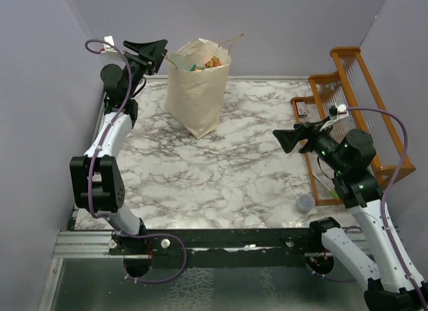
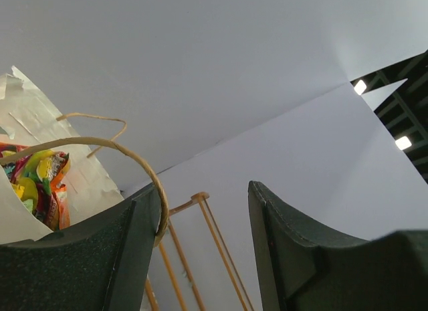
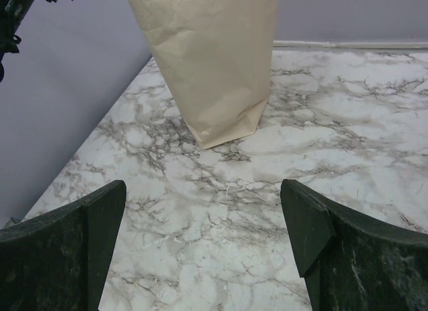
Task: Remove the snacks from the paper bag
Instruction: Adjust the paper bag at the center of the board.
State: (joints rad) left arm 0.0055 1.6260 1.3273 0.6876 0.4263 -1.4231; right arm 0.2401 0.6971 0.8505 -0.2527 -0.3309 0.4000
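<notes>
The paper bag (image 1: pixel 196 97) stands upright at the back of the marble table, with colourful snacks (image 1: pixel 208 59) showing in its open top. My left gripper (image 1: pixel 162 54) is open, held high beside the bag's left rim. In the left wrist view the tan loop handle (image 2: pixel 137 158) arcs across and rests against the inner face of my left finger (image 2: pixel 134 257), with the jaws apart around it (image 2: pixel 204 190). Snacks (image 2: pixel 41 184) show inside the bag. My right gripper (image 1: pixel 279 141) is open and empty above the table's right half, facing the bag (image 3: pixel 214 63), jaws wide (image 3: pixel 202 190).
A wooden rack (image 1: pixel 351 100) with a tray stands along the right edge. A small grey cap (image 1: pixel 305 204) lies near its front corner. Grey walls close the back and both sides. Bare marble (image 3: pixel 254 211) lies between the right gripper and the bag.
</notes>
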